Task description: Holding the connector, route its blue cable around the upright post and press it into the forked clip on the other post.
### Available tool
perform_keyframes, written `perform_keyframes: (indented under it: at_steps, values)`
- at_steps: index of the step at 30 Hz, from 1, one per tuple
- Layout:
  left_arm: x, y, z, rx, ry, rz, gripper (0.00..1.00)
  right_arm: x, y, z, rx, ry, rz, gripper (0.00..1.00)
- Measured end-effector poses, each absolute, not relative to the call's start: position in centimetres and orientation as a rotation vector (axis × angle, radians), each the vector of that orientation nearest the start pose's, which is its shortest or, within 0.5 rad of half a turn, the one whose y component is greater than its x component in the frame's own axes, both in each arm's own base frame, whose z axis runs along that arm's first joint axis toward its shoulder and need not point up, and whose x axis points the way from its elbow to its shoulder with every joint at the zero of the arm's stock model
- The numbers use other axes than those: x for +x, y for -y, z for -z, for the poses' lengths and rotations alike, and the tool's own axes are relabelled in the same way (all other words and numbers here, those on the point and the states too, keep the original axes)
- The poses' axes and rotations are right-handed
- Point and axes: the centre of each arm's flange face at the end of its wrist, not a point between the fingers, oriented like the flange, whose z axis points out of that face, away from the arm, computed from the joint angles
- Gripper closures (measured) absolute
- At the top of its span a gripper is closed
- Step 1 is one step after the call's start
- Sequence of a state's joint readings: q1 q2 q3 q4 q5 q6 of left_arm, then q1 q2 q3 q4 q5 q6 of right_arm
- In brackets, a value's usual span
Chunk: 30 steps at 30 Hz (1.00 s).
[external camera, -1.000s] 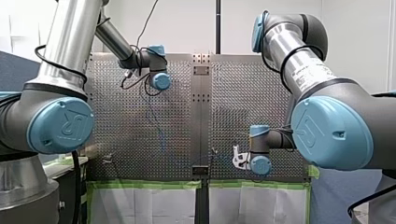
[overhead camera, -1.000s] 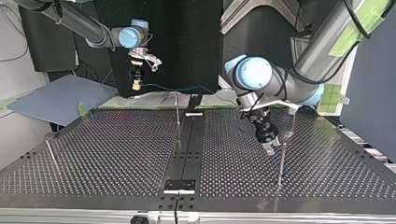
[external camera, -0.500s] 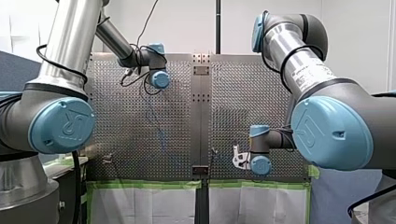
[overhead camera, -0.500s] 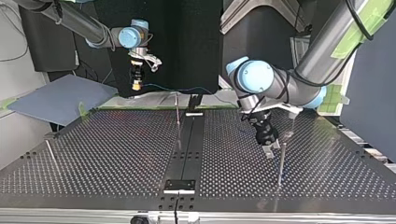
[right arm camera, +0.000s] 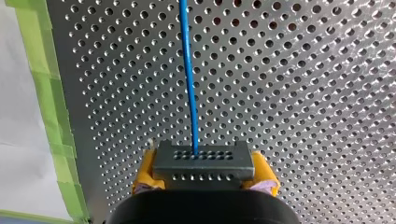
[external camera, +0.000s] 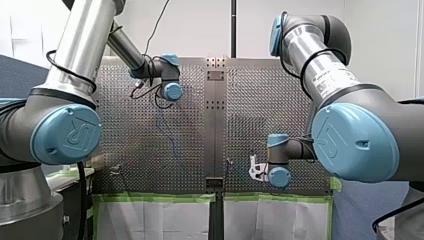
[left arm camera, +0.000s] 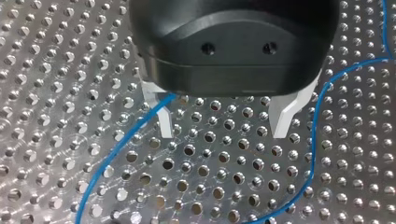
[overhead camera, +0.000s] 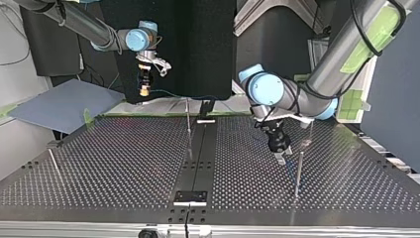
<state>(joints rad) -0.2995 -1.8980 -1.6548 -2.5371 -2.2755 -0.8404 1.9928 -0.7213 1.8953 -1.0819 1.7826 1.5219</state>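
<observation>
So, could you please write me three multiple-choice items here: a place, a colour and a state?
1. Where is the connector? A) in the right hand B) lying loose C) hanging free
2. What colour is the cable? A) red B) blue C) green
3. How is the left hand? A) open B) shut on the cable C) shut on the connector
Key: A, yellow pads clamp it in the right wrist view; B, blue in both wrist views; A, its fingers stand apart, gripping nothing.
</observation>
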Motion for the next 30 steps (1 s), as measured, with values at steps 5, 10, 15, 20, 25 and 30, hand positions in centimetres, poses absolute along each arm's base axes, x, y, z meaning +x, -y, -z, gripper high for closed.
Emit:
perform_keyframes:
  at_steps: [5,10,15,20,25,30]
  values:
    - [54.3,24.0,-32.0,0.140,-1.478,-0.825,0.01,33.1,46.4,2.7,1.461,1.104,-1.264,0.71]
    - [54.6,24.4,-30.3,0.162,-1.501,-0.822,0.01,33.1,46.4,2.7,1.460,1.103,-1.265,0.71]
    - [54.9,24.8,-27.0,0.181,-1.546,-0.823,0.01,33.1,46.4,2.7,1.459,1.103,-1.265,0.71]
    - [54.9,24.8,-24.2,0.189,-1.585,-0.816,0.01,33.1,46.4,2.7,1.460,1.104,-1.264,0.71]
    - [54.3,24.9,-22.3,0.191,-1.603,-0.793,0.01,33.1,46.4,2.7,1.464,1.104,-1.264,0.71]
    - [53.5,24.8,-21.0,0.195,-1.606,-0.771,0.01,33.2,46.3,2.7,1.467,1.104,-1.266,0.71]
